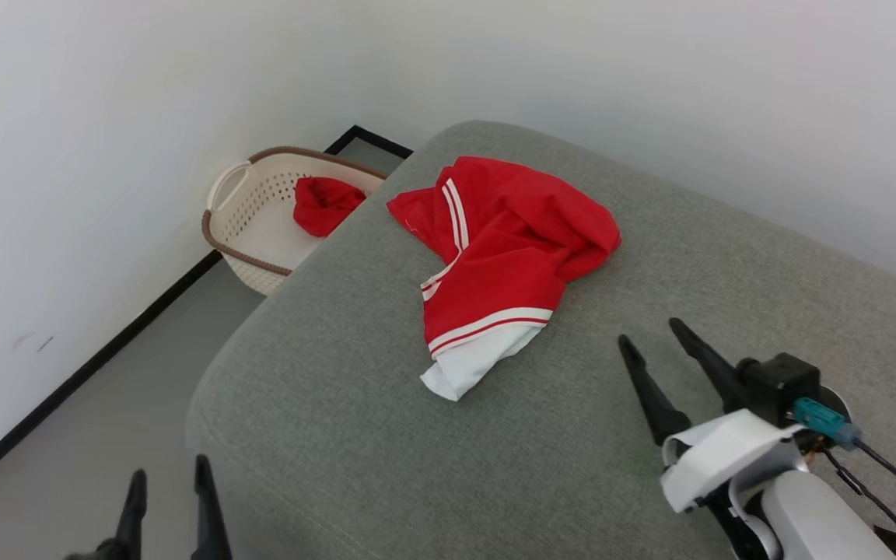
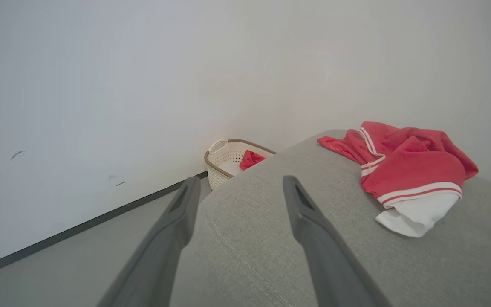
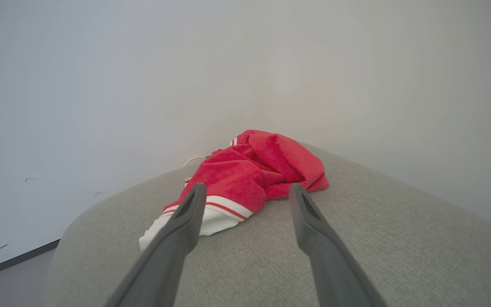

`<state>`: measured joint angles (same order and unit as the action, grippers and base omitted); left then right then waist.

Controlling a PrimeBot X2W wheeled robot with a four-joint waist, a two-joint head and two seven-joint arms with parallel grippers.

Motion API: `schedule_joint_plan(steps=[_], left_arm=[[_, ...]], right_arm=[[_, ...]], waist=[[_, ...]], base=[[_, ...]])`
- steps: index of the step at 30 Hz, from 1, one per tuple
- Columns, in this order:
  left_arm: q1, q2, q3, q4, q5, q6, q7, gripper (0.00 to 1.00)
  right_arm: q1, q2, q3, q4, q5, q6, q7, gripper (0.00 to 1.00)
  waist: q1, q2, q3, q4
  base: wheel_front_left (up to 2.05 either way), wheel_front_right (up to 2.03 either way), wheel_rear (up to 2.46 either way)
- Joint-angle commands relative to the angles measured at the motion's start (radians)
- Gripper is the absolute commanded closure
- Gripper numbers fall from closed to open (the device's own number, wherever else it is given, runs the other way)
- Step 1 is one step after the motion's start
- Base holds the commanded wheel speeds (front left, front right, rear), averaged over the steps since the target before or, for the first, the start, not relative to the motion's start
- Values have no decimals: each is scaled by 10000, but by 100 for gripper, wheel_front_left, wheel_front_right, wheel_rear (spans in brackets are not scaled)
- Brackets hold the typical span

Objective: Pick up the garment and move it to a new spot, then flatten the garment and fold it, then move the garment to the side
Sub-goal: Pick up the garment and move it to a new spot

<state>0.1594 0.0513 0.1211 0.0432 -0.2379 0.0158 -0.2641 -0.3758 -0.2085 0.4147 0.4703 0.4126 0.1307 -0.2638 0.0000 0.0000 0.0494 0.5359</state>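
No word, number, brand or sign can be read in any of the views. The garment (image 1: 502,257), lying crumpled just ahead of the right gripper (image 1: 648,330), has no legible lettering on the folds that face the cameras.
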Motion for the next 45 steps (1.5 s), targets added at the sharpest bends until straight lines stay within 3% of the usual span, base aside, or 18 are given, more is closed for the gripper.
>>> schedule_joint_plan(steps=[1, 3, 8, 12, 18, 21, 27, 29, 32, 38, 45], left_arm=[[-177, -4, -28, 24, 26, -115, -6, 0], [-545, 94, -239, 339, 373, -541, -6, 0], [-1602, 553, -857, 1148, 775, -1075, -6, 0], [-3016, 1028, -1129, 1673, 774, -1320, -6, 0], [-5418, 2134, -1299, 2810, 654, -1432, 22, 0], [-6693, 2499, -1383, 3609, 48, -1470, 231, 0], [-8905, 3707, -2079, 5515, -1066, -1467, 981, 0], [-9506, 3878, -2339, 6159, -1547, -1468, 1247, 0], [-10160, 4219, -2712, 7085, -2451, -1467, 2008, 0], [-10887, 4741, -4083, 8048, -4342, -1468, 4861, 0], [-11167, 5338, -5212, 8781, -5550, -1469, 7808, 0]], right_arm=[[215, -53, -131, -40, -31, 1, -9, 0], [586, -38, -567, -208, -144, 1, -9, 0], [1377, -28, -1314, -584, -465, 1, -8, 0], [1620, -82, -1453, -1028, -896, 1, -9, 0], [1072, -177, -1317, -1525, -1032, 1, -9, 0], [817, -127, -1260, -1709, -990, 1, -9, 0], [428, -8, -914, -1952, -959, 1, -9, 0], [364, -31, -902, -2008, -937, 1, -9, 0], [220, -11, -882, -2160, -931, 1, -9, 0], [-35, -17, -810, -2465, -931, 1, -9, 0], [-312, -26, -730, -2786, -1019, 1, -9, 0]], waist=[[0, 0, -65, -58], [0, 0, -221, -204], [0, 0, -416, -479], [0, 0, -3, -1560], [0, 0, 1144, -3404], [0, 0, 1667, -4150], [0, 0, 2415, -5357], [0, 0, 2578, -5610], [0, 0, 2786, -5957], [0, 0, 3256, -6392], [0, 0, 3849, -6605]], base=[[0, 0, 0], [0, 0, 0], [0, 0, 0], [0, 0, 0], [0, 0, 0], [0, 0, 0], [0, 0, 0], [0, 0, 0], [0, 0, 0], [0, 0, 0], [0, 0, 0]])
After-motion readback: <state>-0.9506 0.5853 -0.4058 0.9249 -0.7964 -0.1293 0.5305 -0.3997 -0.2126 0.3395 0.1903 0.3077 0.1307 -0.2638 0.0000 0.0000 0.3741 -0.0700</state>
